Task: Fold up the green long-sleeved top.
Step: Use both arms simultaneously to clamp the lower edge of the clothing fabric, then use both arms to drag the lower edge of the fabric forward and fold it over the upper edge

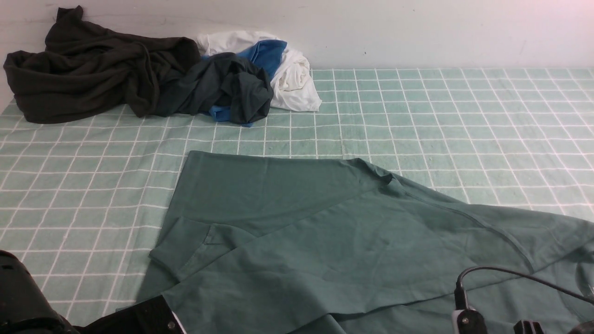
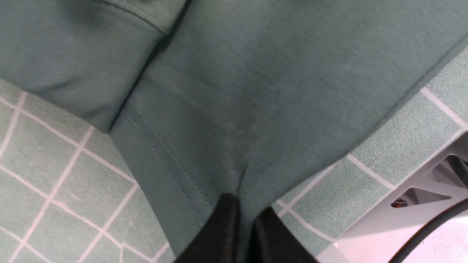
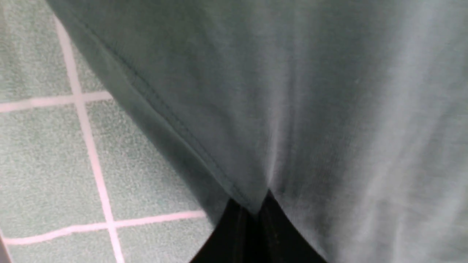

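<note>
At the bottom centre of the left wrist view, the left gripper had its black fingers pressed together on a pinch of the plain sage-green knit long-sleeved top, just beside a double-stitched edge. At the bottom centre of the right wrist view, the right gripper was likewise clamped on a tented fold of the same cloth beside a stitched edge. That picture was blurred, so whether it was the hem or a sleeve edge I could not tell.

In the front view the top lay rumpled across the lower centre and lower right of the frame, on the pale green tablecloth with a white grid. One sleeve, at lower left, lay doubled over the body. The other ran out to the right edge, apparently unfolded.

I judged the task as barely under way: one sleeve tucked in and both near edges gripped, with the second sleeve and the body folds left.

At upper left, well apart, sat a heap of crumpled very dark olive-black garment, dark teal-grey garment and blue and white cloth.
</note>
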